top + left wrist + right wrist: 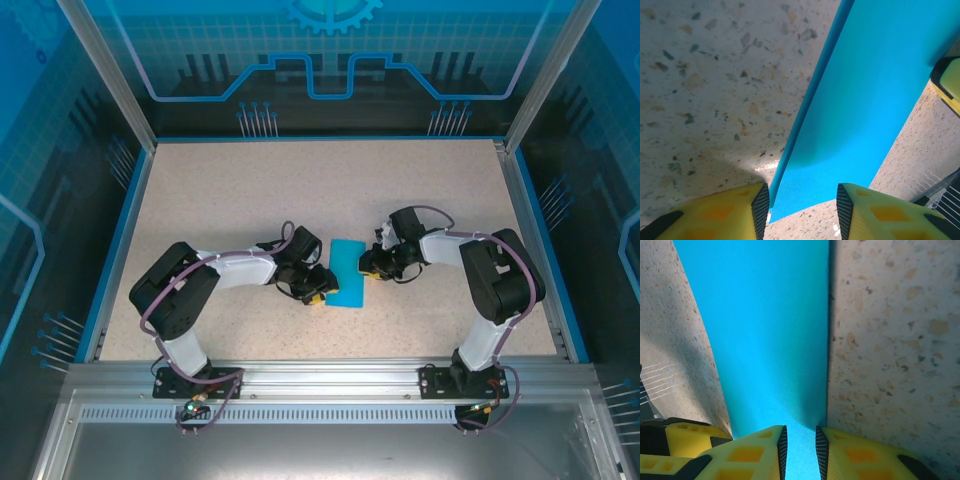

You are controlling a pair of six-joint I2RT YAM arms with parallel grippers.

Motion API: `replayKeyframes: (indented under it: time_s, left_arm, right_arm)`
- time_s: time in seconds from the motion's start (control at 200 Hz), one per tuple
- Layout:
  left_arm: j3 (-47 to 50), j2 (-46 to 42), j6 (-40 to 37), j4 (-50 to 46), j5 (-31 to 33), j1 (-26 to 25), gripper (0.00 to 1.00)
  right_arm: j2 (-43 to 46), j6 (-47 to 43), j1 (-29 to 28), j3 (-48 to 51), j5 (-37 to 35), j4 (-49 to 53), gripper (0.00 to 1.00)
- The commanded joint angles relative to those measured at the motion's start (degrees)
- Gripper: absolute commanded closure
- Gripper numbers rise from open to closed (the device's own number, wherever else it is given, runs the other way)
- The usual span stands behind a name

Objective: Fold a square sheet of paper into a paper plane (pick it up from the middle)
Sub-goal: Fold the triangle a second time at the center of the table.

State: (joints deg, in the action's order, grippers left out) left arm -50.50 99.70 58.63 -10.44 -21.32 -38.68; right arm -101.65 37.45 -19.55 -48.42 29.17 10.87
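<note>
Left gripper (802, 212), jaws apart, straddles one edge of the square sheet of paper (865, 100); right gripper (799, 450), narrowly parted, sits opposite. Uneven closing could skew the crease.

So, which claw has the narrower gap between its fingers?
The right claw: only a thin slit, over the paper. The left claw has a clearly wider gap.

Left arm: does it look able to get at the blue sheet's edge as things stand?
Probably yes. The left gripper is right at the square sheet of paper, whose edge runs between its parted jaws, with only bare table beside it. The right gripper sits at the sheet's opposite side, not blocking.
</note>
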Motion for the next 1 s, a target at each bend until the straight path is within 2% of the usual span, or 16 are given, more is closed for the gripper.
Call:
replayKeyframes:
  time_s: [0.0, 0.64, 0.995]
  left_arm:
    - [1.0, 0.3, 1.0, 3.5, -2.6, -1.4, 0.56]
    - [0.4, 0.6, 0.9, 4.6, -1.9, -1.3, 0.57]
    - [-3.2, 3.8, 0.6, 6.3, -2.2, 1.8, 0.66]
  right_arm:
    - [-4.0, -1.0, -0.4, 3.2, -4.2, 2.8, 0.73]
    - [-4.4, -1.2, -0.5, 2.8, -3.5, 2.6, 0.73]
    - [0.0, -1.6, -0.5, 2.2, -1.9, 2.3, 0.7]
